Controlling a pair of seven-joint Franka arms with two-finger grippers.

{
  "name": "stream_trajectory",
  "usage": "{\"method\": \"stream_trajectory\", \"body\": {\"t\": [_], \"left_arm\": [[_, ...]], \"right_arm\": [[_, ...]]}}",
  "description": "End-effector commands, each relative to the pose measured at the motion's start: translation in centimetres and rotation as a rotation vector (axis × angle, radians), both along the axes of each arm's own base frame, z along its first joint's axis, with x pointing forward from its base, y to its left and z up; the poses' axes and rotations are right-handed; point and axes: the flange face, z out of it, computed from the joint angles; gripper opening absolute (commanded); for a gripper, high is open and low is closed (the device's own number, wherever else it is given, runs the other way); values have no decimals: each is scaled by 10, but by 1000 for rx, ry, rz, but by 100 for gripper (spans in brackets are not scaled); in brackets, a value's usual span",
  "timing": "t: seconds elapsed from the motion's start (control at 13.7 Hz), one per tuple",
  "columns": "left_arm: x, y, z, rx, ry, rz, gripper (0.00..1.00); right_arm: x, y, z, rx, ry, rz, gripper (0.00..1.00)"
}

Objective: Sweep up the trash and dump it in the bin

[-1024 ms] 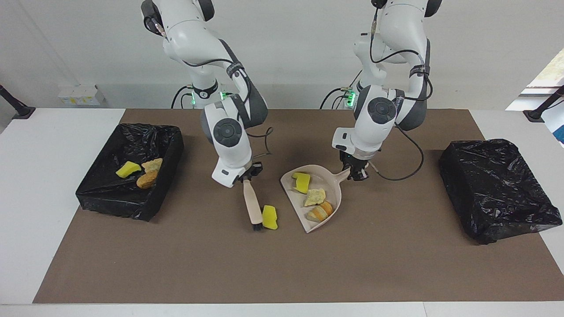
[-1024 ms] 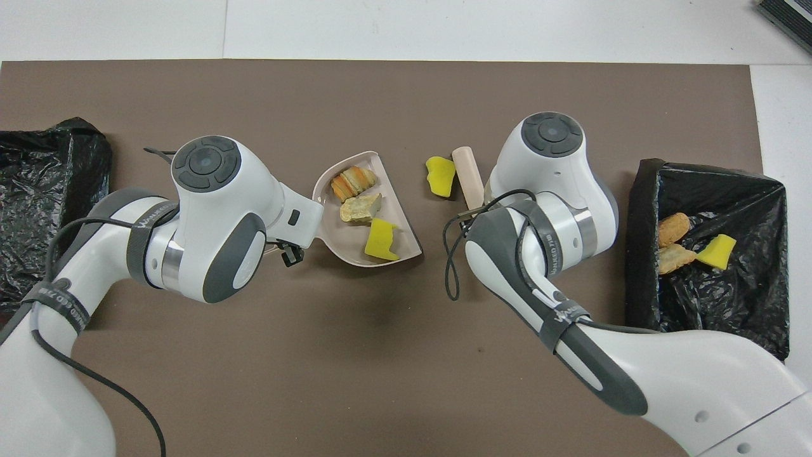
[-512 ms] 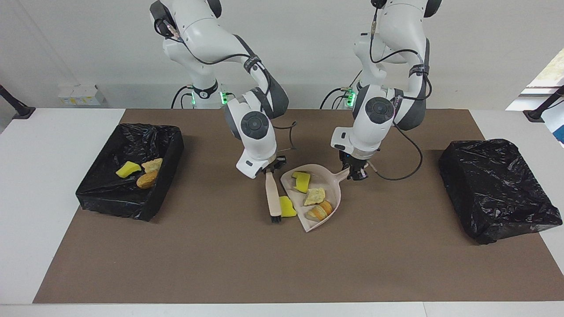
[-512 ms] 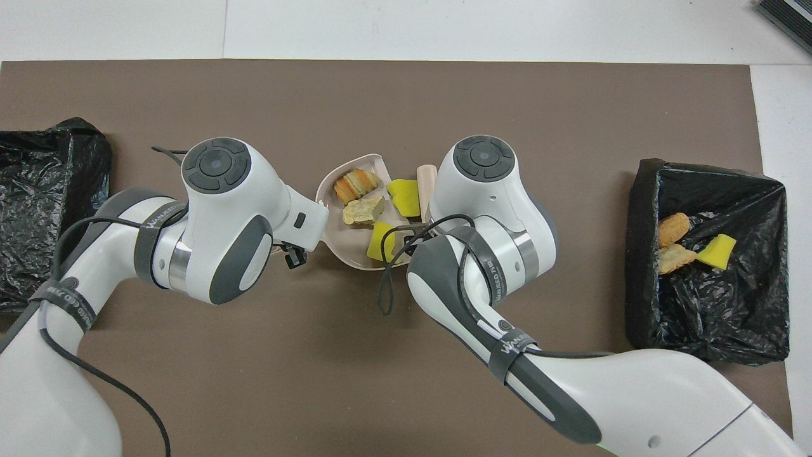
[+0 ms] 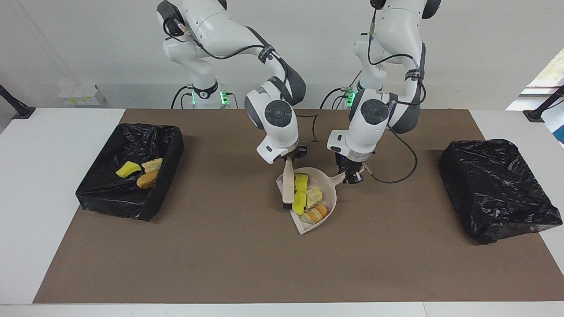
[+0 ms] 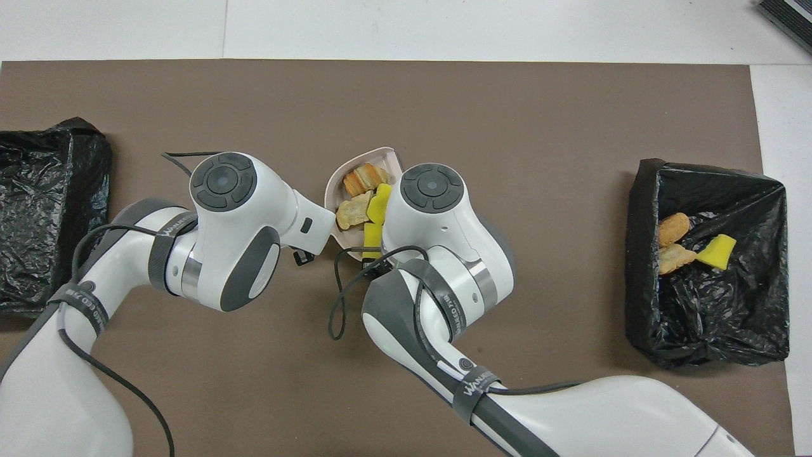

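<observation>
A beige dustpan (image 5: 327,179) lies mid-mat with my left gripper (image 5: 352,176) shut on its handle. In the pan lie two yellow foam chunks (image 5: 300,201), a pale beige piece (image 5: 314,196) and an orange-brown lump (image 5: 318,212). My right gripper (image 5: 291,157) is shut on a beige-handled brush (image 5: 287,184), whose dark bristles rest at the pan's open edge against a yellow chunk. From overhead the dustpan (image 6: 359,161) and its trash (image 6: 363,179) show between the two wrists; the brush is hidden. The open black-lined bin (image 5: 172,145) holds three pieces of trash (image 5: 146,179).
The open bin (image 6: 710,304) sits at the right arm's end of the brown mat. A black-bagged box (image 5: 498,189) sits at the left arm's end of the mat, its edge also in the overhead view (image 6: 44,209). A loose cable (image 5: 396,176) hangs from the left wrist.
My right arm swept the brush and a loose yellow chunk across the mat toward the left arm's end and into the dustpan. The dustpan turned slightly.
</observation>
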Motion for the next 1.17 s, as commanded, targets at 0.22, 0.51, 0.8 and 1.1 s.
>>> {"method": "stream_trajectory", "body": {"t": [0.22, 0.51, 0.8, 1.1], "left_arm": [[0, 3, -4, -15, -43, -30, 0], [11, 30, 3, -68, -19, -55, 0], [33, 71, 37, -63, 56, -122, 0], [55, 122, 76, -103, 67, -108, 0]], "right_arm": [[-1, -48, 83, 14, -36, 30, 0], [-10, -77, 102, -7, -54, 11, 0], [-37, -100, 80, -52, -42, -8, 0], [-50, -105, 67, -59, -61, -10, 0]]}}
